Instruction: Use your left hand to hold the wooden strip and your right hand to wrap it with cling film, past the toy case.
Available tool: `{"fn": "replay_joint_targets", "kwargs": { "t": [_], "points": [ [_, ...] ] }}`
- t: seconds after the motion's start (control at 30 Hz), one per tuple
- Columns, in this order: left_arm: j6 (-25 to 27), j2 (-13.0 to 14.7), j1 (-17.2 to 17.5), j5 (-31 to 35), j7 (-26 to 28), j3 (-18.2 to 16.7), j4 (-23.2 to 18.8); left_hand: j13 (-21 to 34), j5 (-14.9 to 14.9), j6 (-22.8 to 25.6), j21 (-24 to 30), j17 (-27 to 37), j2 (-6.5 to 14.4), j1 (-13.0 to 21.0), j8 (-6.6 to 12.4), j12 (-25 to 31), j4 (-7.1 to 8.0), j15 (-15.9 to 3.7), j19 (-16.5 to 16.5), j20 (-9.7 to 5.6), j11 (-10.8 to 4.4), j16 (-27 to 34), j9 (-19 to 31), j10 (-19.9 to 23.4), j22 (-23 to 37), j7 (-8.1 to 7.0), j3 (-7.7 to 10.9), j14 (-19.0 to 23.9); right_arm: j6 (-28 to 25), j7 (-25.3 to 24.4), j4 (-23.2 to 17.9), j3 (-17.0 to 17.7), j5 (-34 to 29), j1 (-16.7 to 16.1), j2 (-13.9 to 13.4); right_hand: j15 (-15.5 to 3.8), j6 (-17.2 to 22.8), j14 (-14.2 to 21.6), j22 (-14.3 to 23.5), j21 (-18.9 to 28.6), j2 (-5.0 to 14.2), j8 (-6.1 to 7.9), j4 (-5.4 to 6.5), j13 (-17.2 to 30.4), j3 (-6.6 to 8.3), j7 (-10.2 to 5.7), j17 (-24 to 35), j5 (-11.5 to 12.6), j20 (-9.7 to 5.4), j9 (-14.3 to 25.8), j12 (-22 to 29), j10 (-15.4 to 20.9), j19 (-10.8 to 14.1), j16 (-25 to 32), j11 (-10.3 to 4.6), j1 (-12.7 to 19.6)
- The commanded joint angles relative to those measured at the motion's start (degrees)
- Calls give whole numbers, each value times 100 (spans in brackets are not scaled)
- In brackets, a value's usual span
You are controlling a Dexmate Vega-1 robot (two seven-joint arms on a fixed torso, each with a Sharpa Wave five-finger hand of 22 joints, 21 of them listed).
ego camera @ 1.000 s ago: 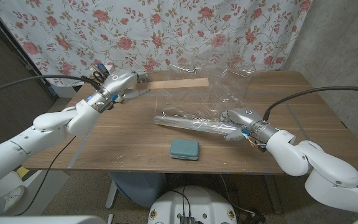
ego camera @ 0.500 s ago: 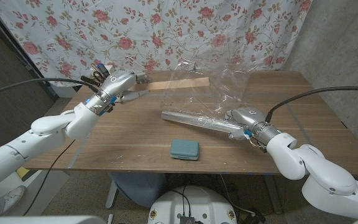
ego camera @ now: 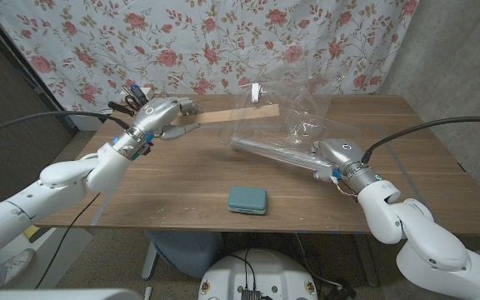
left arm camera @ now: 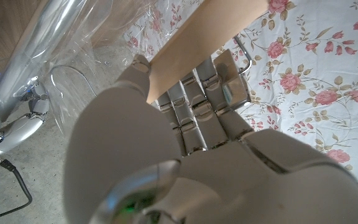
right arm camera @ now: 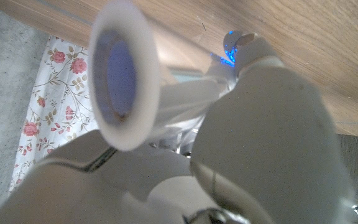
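My left hand (ego camera: 162, 115) grips one end of the light wooden strip (ego camera: 233, 114) at the table's far left and holds it level above the wood; the strip (left arm camera: 197, 34) runs out between its fingers. My right hand (ego camera: 337, 156) holds the cling film roll (ego camera: 275, 154) by its end, lifted off the table and angled toward the strip. A loose sheet of clear film (ego camera: 294, 100) stretches from the roll up over the strip's free end. The roll's open core (right arm camera: 122, 78) faces the right wrist camera. The teal toy case (ego camera: 247, 200) lies near the front edge, apart from both hands.
The wooden table (ego camera: 407, 187) stands before a floral curtain (ego camera: 73, 42). Black cables (ego camera: 440, 123) trail from both arms. A grey wall (ego camera: 465, 58) stands to the right.
My right hand has raised the roll and carried it farther from the front edge, toward the strip. The film sheet has risen higher over the strip's end. My left hand has shifted slightly.
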Motion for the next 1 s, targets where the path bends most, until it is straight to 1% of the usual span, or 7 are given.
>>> {"fn": "replay_joint_targets", "kwargs": {
  "t": [0.03, 0.13, 0.23, 0.37, 0.53, 0.57, 1.0],
  "points": [
    [-97, -85, 24, 61, 97, 44, 152, 144, 34, 276, 45, 9, 134, -15, 754, 163, 16, -603, -29, 18, -214, 31, 24, 172, 44, -317, 552, 578, -81, 66, 44, -86, -362, 167, 172, -1352, 20, 1388, 170, 43, 1025, -26, -206, 181, 614, 11, 4, 56, -509, 6, 2053, 1572, 332, 1902, -1506, 1073],
    [-139, -129, -33, 77, 94, 118, 235, 133, 35, 273, 46, 13, 134, -18, 766, 158, 16, -605, -34, 18, -210, 32, 33, 177, 44, -307, 549, 573, -22, 148, 18, -68, -435, 236, 165, -1352, 25, 1392, 209, 67, 1020, -24, -204, 181, 626, 9, 5, 82, -508, 6, 2053, 1578, 357, 1894, -1506, 1077],
    [-163, -150, -85, 103, 78, 179, 289, 135, 37, 264, 47, 17, 137, -21, 765, 158, 17, -603, -37, 18, -199, 35, 25, 180, 44, -291, 549, 575, 12, 229, -6, -45, -518, 283, 166, -1352, 26, 1400, 185, 30, 1013, -17, -198, 181, 633, 19, 4, 110, -509, 16, 2054, 1586, 325, 1884, -1506, 1075],
    [-185, -159, -133, 141, 96, 236, 342, 141, 38, 261, 49, 19, 135, -24, 771, 159, 16, -601, -40, 18, -218, 35, 22, 182, 44, -291, 549, 571, 105, 284, -44, 24, -569, 316, 182, -1352, 24, 1406, 182, 26, 1010, -21, -192, 181, 634, 16, 4, 124, -509, 11, 2054, 1591, 325, 1878, -1506, 1070],
    [-211, -164, -182, 171, 119, 300, 403, 165, 40, 253, 51, 18, 140, -28, 782, 165, 17, -602, -46, 19, -233, 34, 25, 167, 44, -308, 551, 569, 221, 373, -30, 39, -669, 374, 248, -1352, 25, 1418, 189, 32, 1004, -13, -182, 182, 632, -5, 4, 147, -508, 23, 2054, 1601, 336, 1867, -1505, 1057],
    [-218, -164, -192, 183, 127, 315, 417, 185, 41, 255, 52, 21, 142, -22, 784, 173, 12, -607, -47, 19, -222, 37, 19, 154, 45, -304, 552, 571, 247, 381, -26, 48, -679, 377, 263, -1352, 19, 1420, 165, 6, 1002, -4, -182, 181, 632, -4, 5, 153, -509, 40, 2054, 1604, 309, 1864, -1506, 1056],
    [-264, -123, -314, 342, 232, 473, 529, 226, 50, 229, 53, 22, 156, -45, 794, 165, 27, -602, -63, 22, -227, 30, 3, 121, 43, -274, 560, 548, 428, 544, -47, 190, -918, 387, 461, -1353, 22, 1443, 141, 13, 990, -5, -178, 182, 620, -9, 5, 203, -510, 36, 2053, 1626, 336, 1826, -1496, 1043]
  ]
}}
